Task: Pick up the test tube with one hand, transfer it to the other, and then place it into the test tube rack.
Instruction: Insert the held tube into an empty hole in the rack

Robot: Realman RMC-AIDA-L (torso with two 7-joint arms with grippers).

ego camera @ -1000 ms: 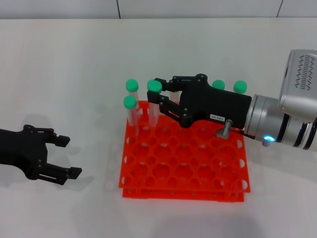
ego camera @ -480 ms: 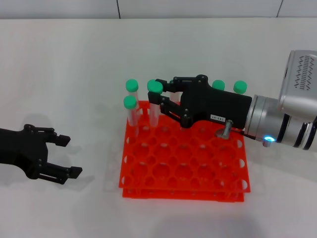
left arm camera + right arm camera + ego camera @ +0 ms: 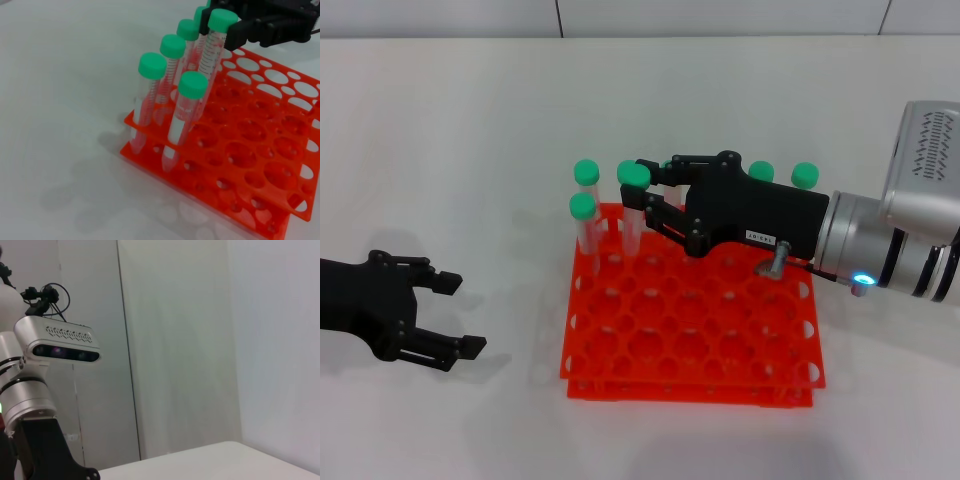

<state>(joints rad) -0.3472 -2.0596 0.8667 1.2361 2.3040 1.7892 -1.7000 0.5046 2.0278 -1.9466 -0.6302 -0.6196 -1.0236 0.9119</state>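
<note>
My right gripper (image 3: pixel 642 195) pinches the test tube (image 3: pixel 632 207) over the test tube rack (image 3: pixel 690 320); my left gripper (image 3: pixel 450 316) rests spread. Left wrist view alone shows graduations.

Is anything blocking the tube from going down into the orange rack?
Nothing visible does. The right gripper holds the test tube by its top, and its lower end is still above the holes of the test tube rack. Other tubes stand beside it. The left gripper waits, open.

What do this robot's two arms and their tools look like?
Both end in black two-fingered tools. The right tool carries a small white label and sits on a thick silver arm with a blue light. The left tool sits on a silver arm too.
</note>
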